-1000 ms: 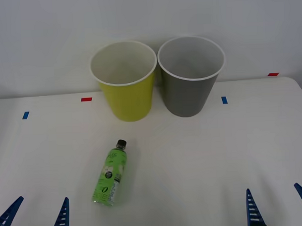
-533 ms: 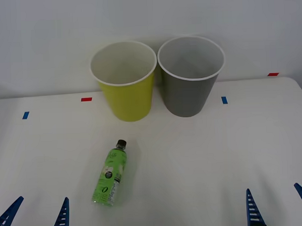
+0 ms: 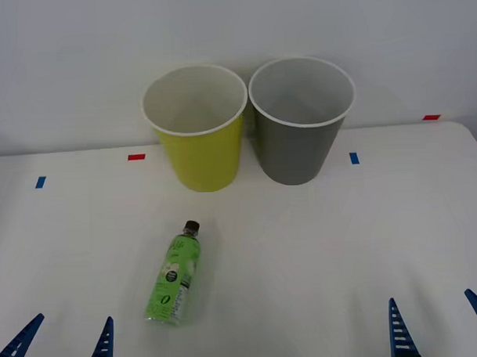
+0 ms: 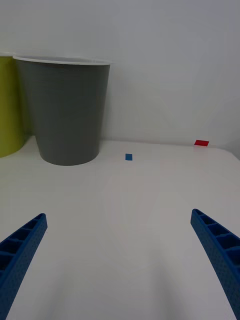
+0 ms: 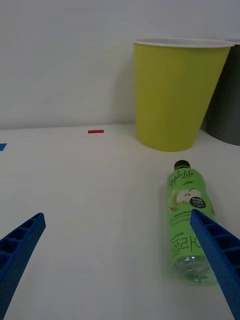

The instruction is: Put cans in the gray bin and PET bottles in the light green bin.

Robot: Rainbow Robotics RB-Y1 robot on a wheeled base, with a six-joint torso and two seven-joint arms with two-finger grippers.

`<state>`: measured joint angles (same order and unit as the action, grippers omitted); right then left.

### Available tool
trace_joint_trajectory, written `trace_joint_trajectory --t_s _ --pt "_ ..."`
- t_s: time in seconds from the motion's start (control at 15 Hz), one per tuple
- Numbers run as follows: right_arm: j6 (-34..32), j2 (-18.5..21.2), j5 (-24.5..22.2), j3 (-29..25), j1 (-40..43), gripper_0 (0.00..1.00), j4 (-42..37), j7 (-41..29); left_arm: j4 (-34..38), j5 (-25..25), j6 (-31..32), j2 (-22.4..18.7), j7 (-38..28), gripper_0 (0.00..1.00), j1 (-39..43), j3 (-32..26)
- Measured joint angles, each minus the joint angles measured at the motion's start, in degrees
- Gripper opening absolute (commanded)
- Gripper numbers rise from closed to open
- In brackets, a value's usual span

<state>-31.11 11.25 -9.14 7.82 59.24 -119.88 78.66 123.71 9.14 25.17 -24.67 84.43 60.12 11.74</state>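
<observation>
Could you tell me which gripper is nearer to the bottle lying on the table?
Left. The left gripper hovers open above the table, to the left of the bottle; the right gripper waits open far across the table.

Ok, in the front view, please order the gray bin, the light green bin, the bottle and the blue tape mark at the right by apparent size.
1. gray bin and light green bin: they look alike in size, so no ranking between them.
2. bottle: clearly smaller, lying on the table.
3. blue tape mark: smallest.
</observation>
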Motion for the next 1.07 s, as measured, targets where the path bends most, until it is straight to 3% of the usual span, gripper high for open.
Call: trace_joint_trajectory --t_s 0.67,0.87,1.07 --pt "0.0 0.0 0.0 0.0 0.0 1.0 0.0 0.0 1.95 0.04 -6.49 -7.67 0.39 1.0 -5.26 0.93" --pt "0.0 0.0 0.0 0.0 0.0 1.0 0.0 0.0 5.96 1.12 -16.3 -11.46 0.1 1.0 -6.97 -0.68" --pt "0.0 0.0 0.0 0.0 0.0 1.0 0.0 0.0 8.41 2.43 -20.36 -17.69 -1.15 1.0 -9.05 -1.93"
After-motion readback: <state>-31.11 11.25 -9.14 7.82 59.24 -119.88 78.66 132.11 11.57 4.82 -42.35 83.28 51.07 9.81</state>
